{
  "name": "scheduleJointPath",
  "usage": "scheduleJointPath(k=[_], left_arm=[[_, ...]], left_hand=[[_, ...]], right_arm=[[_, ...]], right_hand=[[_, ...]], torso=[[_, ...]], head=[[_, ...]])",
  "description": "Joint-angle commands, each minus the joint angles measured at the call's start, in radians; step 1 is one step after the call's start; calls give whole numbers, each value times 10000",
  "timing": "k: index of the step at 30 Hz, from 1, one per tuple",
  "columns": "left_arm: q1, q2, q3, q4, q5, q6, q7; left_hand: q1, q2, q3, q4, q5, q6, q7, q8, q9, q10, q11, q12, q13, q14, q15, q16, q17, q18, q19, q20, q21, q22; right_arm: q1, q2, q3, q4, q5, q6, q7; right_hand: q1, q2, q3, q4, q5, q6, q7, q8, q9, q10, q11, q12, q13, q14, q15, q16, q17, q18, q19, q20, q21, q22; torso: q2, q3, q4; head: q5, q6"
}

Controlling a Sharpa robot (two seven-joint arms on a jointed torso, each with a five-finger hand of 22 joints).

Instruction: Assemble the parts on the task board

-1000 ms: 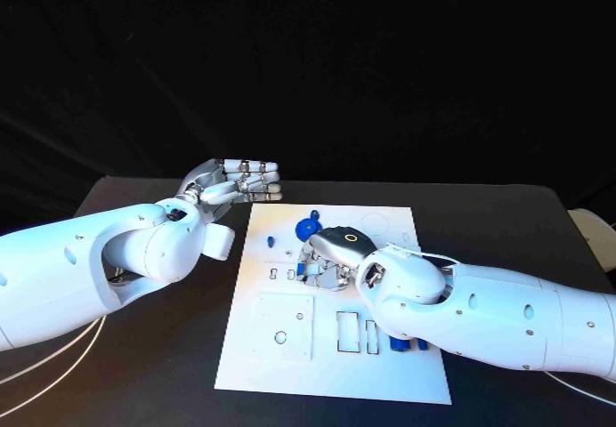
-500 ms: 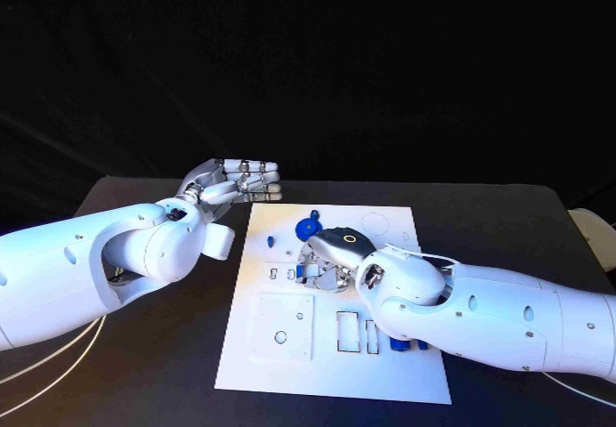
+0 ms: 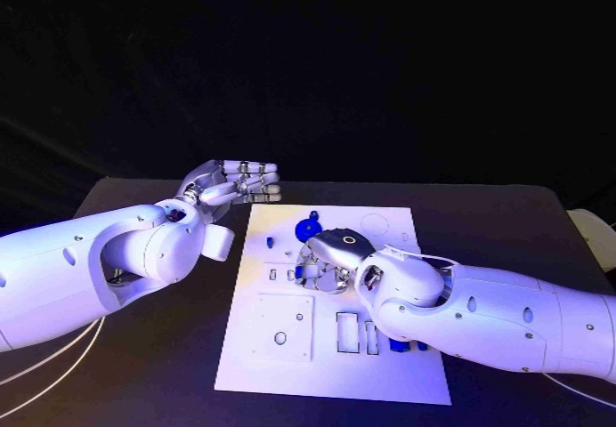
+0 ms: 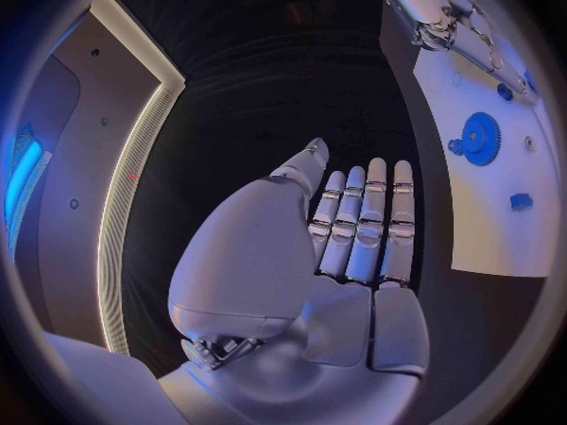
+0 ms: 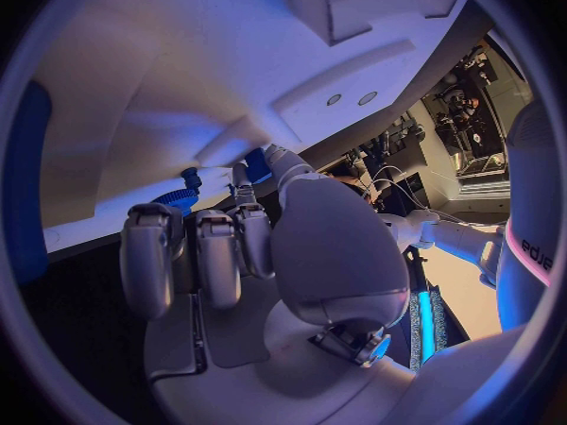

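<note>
The white task board (image 3: 276, 365) lies in the middle of the black table. My right hand (image 3: 328, 258) is bent down over the board's upper middle, with its fingers curled. Thumb and a finger are nearly closed above the board, with a small blue part (image 5: 256, 165) showing at their tips. A blue gear (image 3: 308, 229) stands just beyond that hand; the gear (image 4: 480, 138) and a small blue piece (image 4: 521, 201) to its left also show in the left wrist view. My left hand (image 3: 238, 182) hovers off the board's far left corner, fingers straight and together (image 4: 360, 222), holding nothing.
More blue parts (image 3: 409, 344) lie at the board's right edge, half hidden by my right forearm. Rectangular slots (image 3: 349, 329) and a raised square plate (image 3: 282, 325) fill the board's near half. A pale object (image 3: 590, 224) sits at the table's right edge.
My right hand has crept a little to the left over the board. The left hand has kept still.
</note>
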Motion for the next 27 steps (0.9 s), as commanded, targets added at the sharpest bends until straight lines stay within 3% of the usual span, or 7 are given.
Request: scheduleJointPath(k=[1, 14, 27], left_arm=[[9, 11, 6, 8, 22, 181, 23], [9, 6, 6, 4, 22, 184, 15], [9, 5, 6, -3, 22, 196, -7]], left_hand=[[-3, 35, 50, 16, 1, -1, 71, -66, -4, 7, 57, -49, -1, 16, 43, -33, 10, 128, -21, 9, -35, -9], [-3, 35, 50, 16, 1, -1, 71, -66, -4, 7, 57, -49, -1, 16, 43, -33, 10, 128, -21, 9, -35, -9], [-3, 35, 50, 16, 1, -1, 71, -66, -4, 7, 57, -49, -1, 16, 43, -33, 10, 128, -21, 9, -35, -9]], right_arm=[[-20, 6, -11, -2, -176, 166, -116], [-20, 9, -11, 4, -204, 166, -150], [-20, 8, -11, 19, -210, 103, -171]], right_hand=[[0, -135, -51, 3, -70, -113, 26, -68, -22, -34, 93, -100, 946, 970, 93, -58, 2178, -80, 123, 99, -87, 1599], [-55, -229, -94, 22, -109, -257, 97, -161, -58, -129, 160, -200, 854, 949, 152, -98, 2096, -54, 59, 157, -185, 1535], [-385, -471, -446, 215, -238, -414, 157, -263, -89, -254, 230, -329, 729, 929, 221, -139, 2018, -25, -6, 242, -304, 1473]], torso=[[-1, -1, 1], [-1, 1, 2], [0, 1, -2]], head=[[-5, 4], [-15, 5], [-20, -7]])
